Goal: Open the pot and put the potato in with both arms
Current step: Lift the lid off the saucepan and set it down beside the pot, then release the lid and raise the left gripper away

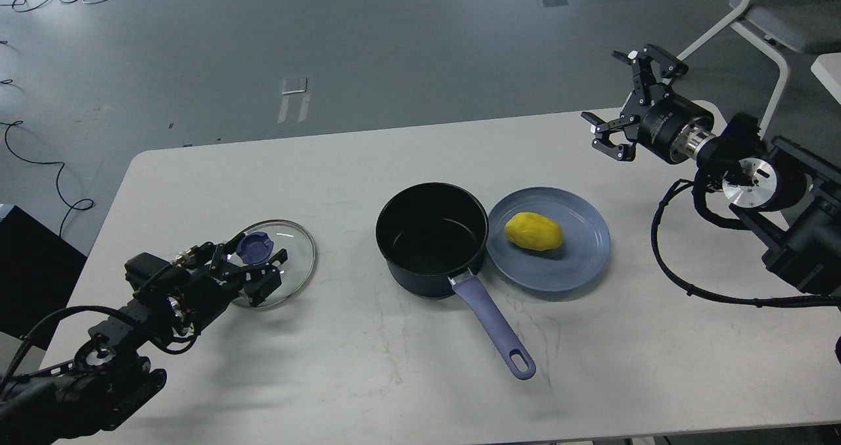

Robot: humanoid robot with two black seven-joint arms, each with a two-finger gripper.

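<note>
The black pot (431,238) with a purple handle stands uncovered mid-table. The yellow potato (533,231) lies on a blue plate (578,261) just right of the pot. The glass lid (289,261) with its blue knob (253,247) lies flat on the table to the left of the pot. My left gripper (253,259) sits at the knob with its fingers spread on either side of it. My right gripper (608,93) is open and empty, held high above the table's far right corner, well away from the potato.
The pot handle (493,327) points toward the front right. A white chair frame (755,31) stands behind the right arm. A black cable (696,290) loops off the right arm over the table's right side. A black box (26,261) is at the table's left edge.
</note>
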